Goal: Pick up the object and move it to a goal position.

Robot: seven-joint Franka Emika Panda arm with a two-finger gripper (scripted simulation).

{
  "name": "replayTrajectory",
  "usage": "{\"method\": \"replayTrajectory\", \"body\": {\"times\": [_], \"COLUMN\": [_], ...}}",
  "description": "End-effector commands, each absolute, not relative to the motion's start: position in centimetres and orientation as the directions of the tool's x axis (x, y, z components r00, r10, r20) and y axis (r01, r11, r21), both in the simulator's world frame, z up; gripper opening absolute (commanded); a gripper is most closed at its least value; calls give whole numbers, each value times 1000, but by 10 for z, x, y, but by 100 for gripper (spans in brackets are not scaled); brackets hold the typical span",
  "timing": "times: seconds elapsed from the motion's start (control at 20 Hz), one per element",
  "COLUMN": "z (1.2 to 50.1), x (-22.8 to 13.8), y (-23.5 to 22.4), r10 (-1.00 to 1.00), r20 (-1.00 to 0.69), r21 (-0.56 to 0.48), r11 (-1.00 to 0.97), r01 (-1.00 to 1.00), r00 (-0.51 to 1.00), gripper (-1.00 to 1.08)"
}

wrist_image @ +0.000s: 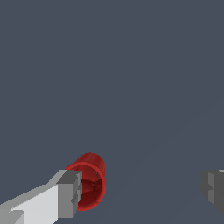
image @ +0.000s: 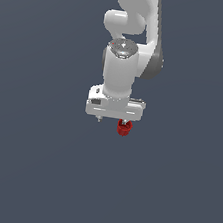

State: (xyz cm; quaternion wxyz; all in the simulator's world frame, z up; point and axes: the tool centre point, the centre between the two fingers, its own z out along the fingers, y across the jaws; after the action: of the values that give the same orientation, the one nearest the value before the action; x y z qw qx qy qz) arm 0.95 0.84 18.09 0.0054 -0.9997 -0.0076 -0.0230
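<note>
Grey finger pads (wrist_image: 70, 194) of the white end effector (image: 113, 119) fill the near edge of the wrist view, spread wide apart and gripping nothing. Small glossy red cup-like object (wrist_image: 89, 181) with a rim stands upright, touching or just beside one pad, off centre in the gap. Exterior view: same red object (image: 124, 128) sits under the finger toward that view's right, on the plain dark grey surface (image: 33, 172).

Step in hand, by my reading: approach, grasp not yet made. Next move likely calls for shifting sideways to centre the cup between the fingers, then closing. No goal marker visible.
</note>
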Motion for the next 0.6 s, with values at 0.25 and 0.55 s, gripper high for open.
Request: {"method": "replayTrajectory", "body": {"times": [0.25, 0.55], "z": [173, 166], "x": [5, 0], "y": [-8, -26], "r10": [-26, -66], "r20": [31, 16], "r21": [-7, -2], "r11": [-1000, -998], "r01": [-26, -66], "r00": [999, 998], "gripper": [100, 100]}}
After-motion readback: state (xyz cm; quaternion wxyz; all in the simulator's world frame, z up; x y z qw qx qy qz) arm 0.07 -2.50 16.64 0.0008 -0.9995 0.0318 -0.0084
